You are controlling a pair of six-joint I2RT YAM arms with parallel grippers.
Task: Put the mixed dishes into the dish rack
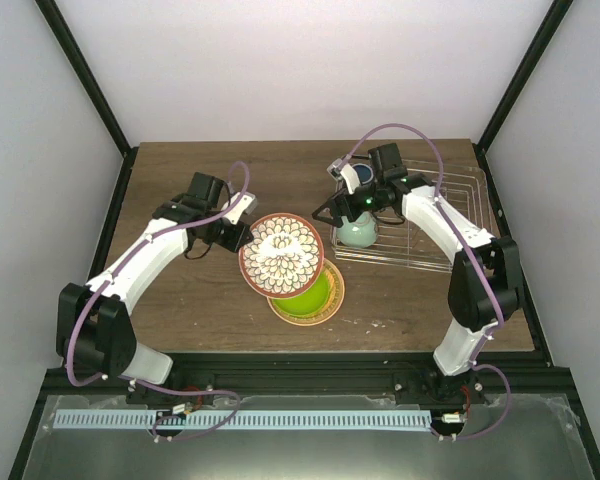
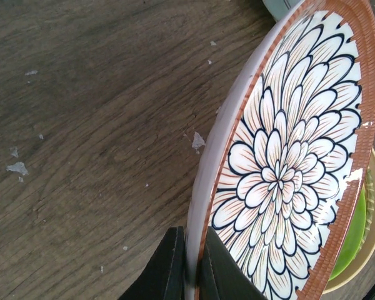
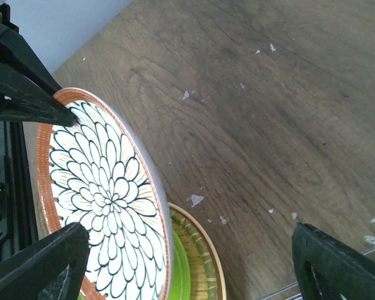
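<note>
While in the dish rack [image 1: 442, 214], mint-green bowl [image 1: 358, 236].

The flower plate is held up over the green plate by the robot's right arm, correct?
No, the left tool grips the flower plate by its rim, as the left wrist view shows; it is indeed over the green plate.

Tilted petal plate [image 3: 106, 200], grn plate [image 3: 182, 275], R claw [image 3: 187, 256] wide
</note>
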